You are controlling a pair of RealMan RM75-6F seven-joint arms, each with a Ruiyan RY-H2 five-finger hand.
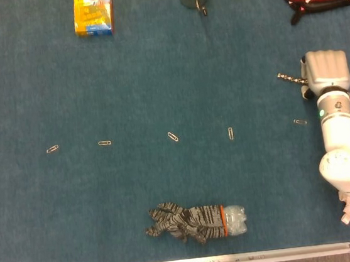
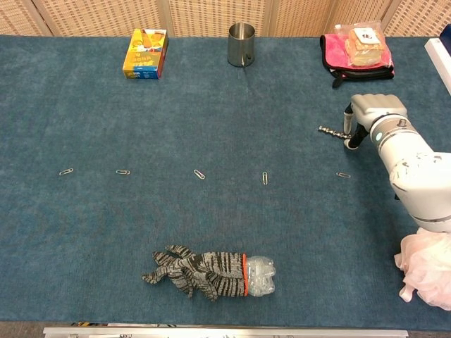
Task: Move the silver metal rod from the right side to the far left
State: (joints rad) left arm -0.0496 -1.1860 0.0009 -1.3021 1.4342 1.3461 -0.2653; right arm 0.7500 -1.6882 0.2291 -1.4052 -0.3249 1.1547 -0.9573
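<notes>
Silver, spiral-cut and thin, the metal rod (image 1: 292,79) lies on the right side of the blue felt counter (image 1: 155,70), its free tip pointing left and its other end tucked under the right hand (image 1: 327,70). The white hand sits knuckles-up over that end; in the chest view its dark fingers (image 2: 356,135) curl down beside the rod (image 2: 332,132), right at it, but whether they actually clamp it I cannot tell from either camera. The left hand shows in neither view.

Just near of the rod, a row of paperclips runs across the counter: one by the right wrist (image 1: 300,122), then (image 1: 230,133), (image 1: 172,136), (image 1: 105,143), and the last at the far left (image 1: 52,149). They lie well apart from one another.

Along the far edge, a yellow and blue carton (image 2: 145,53) lies flat on the left; its print is too small to read. A steel cup (image 2: 241,44) stands upright at centre. On the right a pink pouch (image 2: 356,58) carries a clear packet with a white label (image 2: 364,33); there is a dark character on it.

Near the front edge, a clear plastic bottle (image 1: 235,218) lies on its side, a grey striped glove (image 1: 184,222) pulled over most of it, with an orange band at the cuff. A pale pink puff (image 2: 425,273) sits at the near right corner.
</notes>
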